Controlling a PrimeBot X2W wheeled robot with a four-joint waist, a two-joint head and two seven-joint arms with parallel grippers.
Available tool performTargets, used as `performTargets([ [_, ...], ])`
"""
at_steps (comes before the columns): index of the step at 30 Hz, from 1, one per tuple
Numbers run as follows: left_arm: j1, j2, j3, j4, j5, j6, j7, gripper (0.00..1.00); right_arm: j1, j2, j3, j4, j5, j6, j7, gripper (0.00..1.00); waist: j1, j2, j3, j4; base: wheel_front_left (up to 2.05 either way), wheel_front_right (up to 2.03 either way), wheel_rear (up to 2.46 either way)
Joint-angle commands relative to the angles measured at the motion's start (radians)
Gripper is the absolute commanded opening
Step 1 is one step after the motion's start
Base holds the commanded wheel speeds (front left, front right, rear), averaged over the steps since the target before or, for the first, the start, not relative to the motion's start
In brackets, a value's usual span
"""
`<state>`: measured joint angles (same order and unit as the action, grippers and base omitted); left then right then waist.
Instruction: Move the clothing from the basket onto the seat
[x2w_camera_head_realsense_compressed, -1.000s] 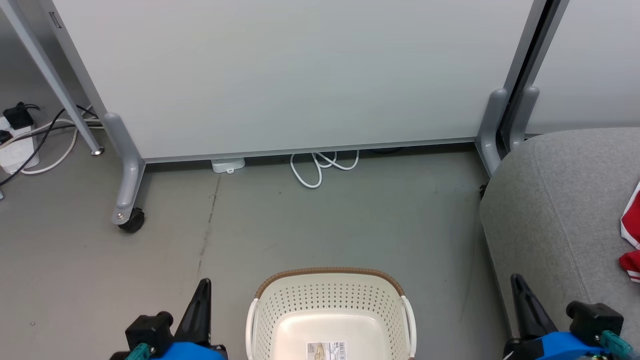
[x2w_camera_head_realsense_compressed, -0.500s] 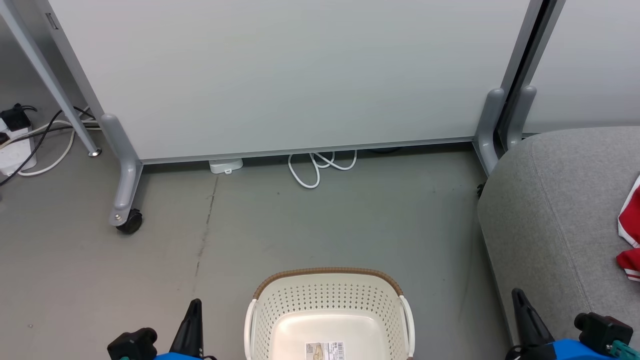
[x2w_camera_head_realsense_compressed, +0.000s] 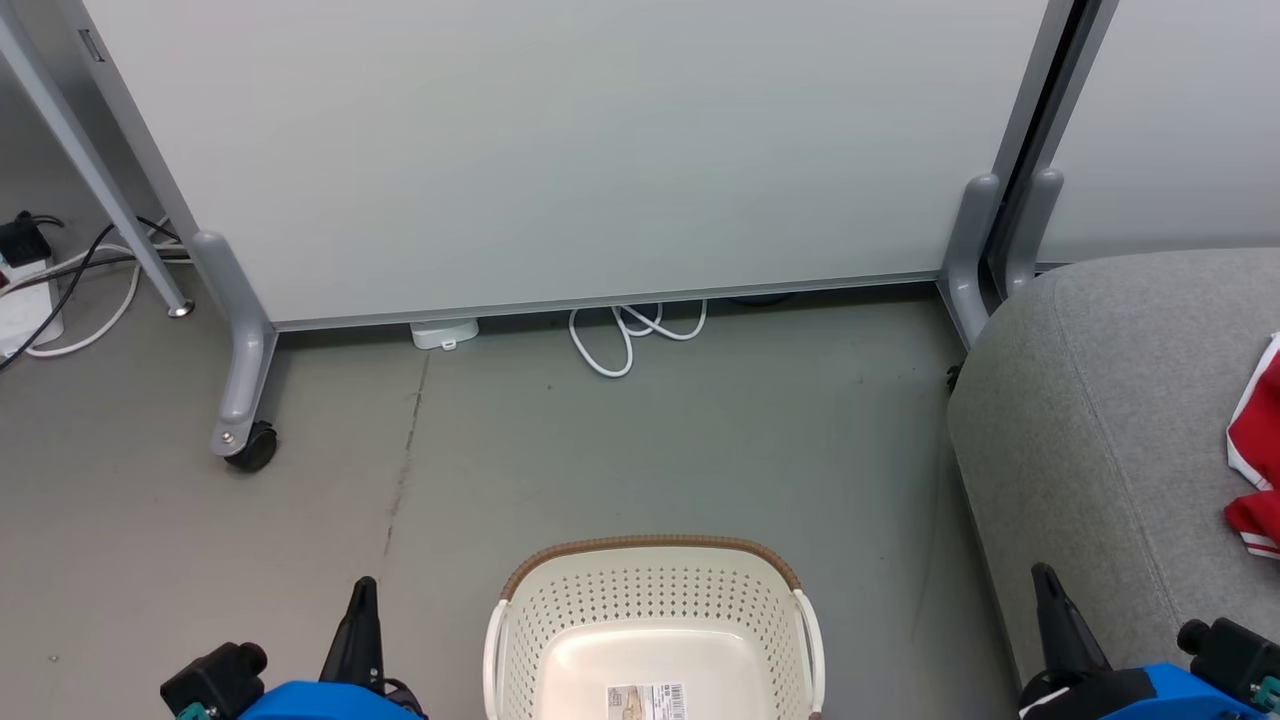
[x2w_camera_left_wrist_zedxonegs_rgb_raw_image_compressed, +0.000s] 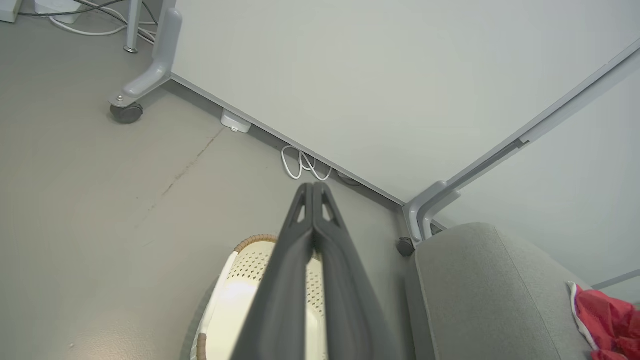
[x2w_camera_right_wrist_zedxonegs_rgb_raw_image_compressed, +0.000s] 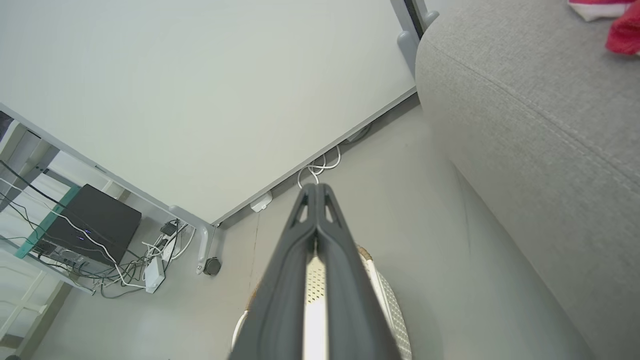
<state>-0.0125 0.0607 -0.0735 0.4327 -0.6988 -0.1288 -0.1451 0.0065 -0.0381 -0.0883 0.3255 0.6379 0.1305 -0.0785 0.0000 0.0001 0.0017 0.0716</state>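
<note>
Clothing (x2w_camera_head_realsense_compressed: 1255, 440): red with white trim, bunched on the seat (x2w_camera_head_realsense_compressed: 1100, 400) at the head view's 3 o'clock edge. The frame cuts it off, so can't tell if that's 1 garment or 2. Left wrist view has it at 4 o'clock on the grey cushion, right wrist view at 1 o'clock. Seat takes up 2 to 5 o'clock in the head view, rounded corner toward the floor (x2w_camera_head_realsense_compressed: 600, 450). Basket (x2w_camera_head_realsense_compressed: 650, 548) sits on the floor at 6 o'clock, well apart from the clothing, with a strip of floor between it and the seat's side. Brown rim up, perforated walls, pale inner bottom showing with a barcode sticker (x2w_camera_head_realsense_compressed: 650, 700) on it. Left pincer (x2w_camera_head_realsense_compressed: 362, 600) is at 7 o'clock, near the basket's left handle, not touching. Its wrist view shows the 2 fingers pressed together at the tips, gripping nothing. Right pincer (x2w_camera_head_realsense_compressed: 1047, 590) is at 5 o'clock, in front of the seat's edge. Same in its wrist view: fingers closed tip to tip, nothing between them. Both wrist views look down past the closed fingers onto the basket. Further out: white partition panel (x2w_camera_head_realsense_compressed: 550, 150) at 12 o'clock on grey legs, caster (x2w_camera_head_realsense_compressed: 250, 447) at 9 o'clock, looped white cable (x2w_camera_head_realsense_compressed: 620, 335) and small white adapter (x2w_camera_head_realsense_compressed: 443, 332) under the panel's lower edge, power strip (x2w_camera_head_realsense_compressed: 20, 300) with cords at the far 9 o'clock edge.
</note>
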Motion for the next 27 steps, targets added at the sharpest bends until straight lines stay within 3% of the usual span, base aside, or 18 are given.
performTargets([
  [1, -0.035, 0.002, 0.013, -0.023, -0.036, -0.001, 0.009, 0.0, -0.034, -0.006, -0.003, -0.02, 0.041, 0.0, 0.008, 0.0, 0.0, -0.0001, 0.0, -0.001, 0.0, 0.0, 0.0],
  [27, -0.061, -0.002, 0.077, -0.084, -0.349, -0.002, 0.099, 0.0, -0.065, -0.01, -0.011, -0.044, 0.375, 0.0, 0.074, 0.0, 0.0, -0.0001, 0.0, -0.02, 0.0, 0.0, 0.0],
])
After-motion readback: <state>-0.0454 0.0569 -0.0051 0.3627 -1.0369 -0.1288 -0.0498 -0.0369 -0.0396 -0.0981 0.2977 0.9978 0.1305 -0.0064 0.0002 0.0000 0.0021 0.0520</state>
